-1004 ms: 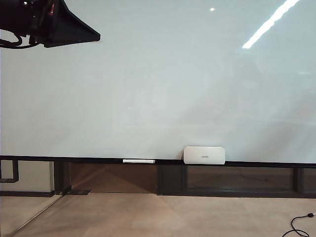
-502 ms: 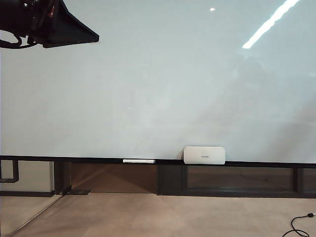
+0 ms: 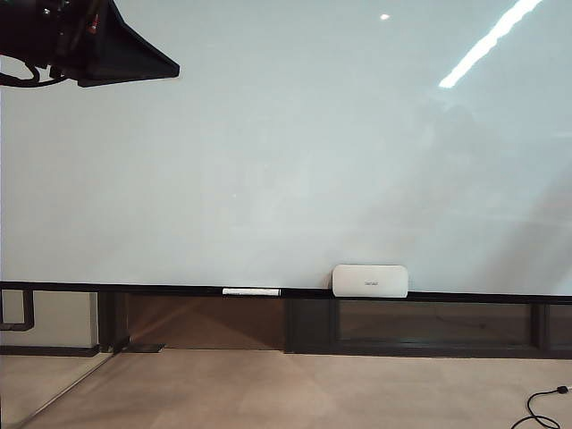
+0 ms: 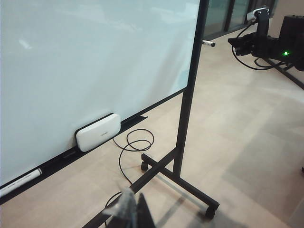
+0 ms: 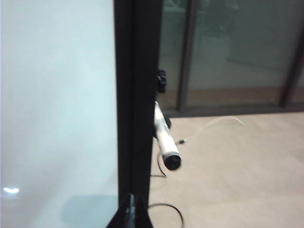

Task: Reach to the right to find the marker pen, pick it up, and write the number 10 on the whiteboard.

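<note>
Right wrist view showing closed right claw [image 5: 131, 209] nearing marker pen [image 5: 165, 137] jutting beside whiteboard [image 5: 57, 95] frame, board lacking writing, left claw [image 4: 130, 209] closed, grasping and writing remaining.

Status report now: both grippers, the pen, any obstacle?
Right gripper shut, empty, at the whiteboard's frame post. Left gripper shut, idle. Pen sticks out beyond the post. Post stands between.

The whiteboard [image 3: 286, 143] is stood on a frame. On its bottom rail [image 3: 179, 290] a bar [image 3: 251, 291] is laid, with a box [image 3: 370, 281] just to its right. The marker pen [image 5: 165, 137] is mounted beyond the board's side post [image 5: 134, 95], sticking outward.
</note>
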You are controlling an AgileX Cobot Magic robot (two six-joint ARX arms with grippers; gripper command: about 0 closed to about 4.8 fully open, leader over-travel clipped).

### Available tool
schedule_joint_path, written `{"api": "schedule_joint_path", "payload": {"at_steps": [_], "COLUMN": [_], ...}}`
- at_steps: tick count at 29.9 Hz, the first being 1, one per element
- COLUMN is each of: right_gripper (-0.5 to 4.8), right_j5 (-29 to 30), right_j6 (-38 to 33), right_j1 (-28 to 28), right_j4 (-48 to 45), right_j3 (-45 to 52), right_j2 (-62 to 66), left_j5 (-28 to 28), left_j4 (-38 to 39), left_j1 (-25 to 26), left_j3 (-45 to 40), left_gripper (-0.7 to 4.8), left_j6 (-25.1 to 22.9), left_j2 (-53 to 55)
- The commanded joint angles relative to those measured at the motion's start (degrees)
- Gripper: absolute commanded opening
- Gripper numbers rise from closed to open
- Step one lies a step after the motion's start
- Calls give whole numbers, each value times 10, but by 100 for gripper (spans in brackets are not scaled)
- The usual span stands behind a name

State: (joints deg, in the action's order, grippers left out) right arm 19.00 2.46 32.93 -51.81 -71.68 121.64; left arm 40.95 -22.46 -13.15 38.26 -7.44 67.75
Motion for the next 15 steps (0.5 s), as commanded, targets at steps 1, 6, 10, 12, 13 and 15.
{"api": "schedule_joint_path", "payload": {"at_steps": [1,6,10,12,13,15], "right_gripper": [-6,-6,-6,-5,-5,-5], "right_j5": [23,22,35,47,52,51], "right_j6": [-35,-19,-11,-16,-19,-23], "right_j1": [14,19,24,26,27,27], "right_j4": [-7,-9,-13,-6,-7,-8], "right_j3": [-24,-24,-37,-56,-62,-71], "right_j2": [23,28,45,63,71,82], "left_j5": [2,2,2,2,2,2], "left_j4": [-5,-3,-3,-3,-2,2], "left_j1": [-1,-2,-2,-2,-2,-2], "left_j3": [3,3,3,3,3,3], "left_gripper": [-6,-6,-6,-6,-6,-6], "left_j6": [-11,-12,-19,-20,-21,-24], "left_j2": [2,2,2,3,3,3]}}
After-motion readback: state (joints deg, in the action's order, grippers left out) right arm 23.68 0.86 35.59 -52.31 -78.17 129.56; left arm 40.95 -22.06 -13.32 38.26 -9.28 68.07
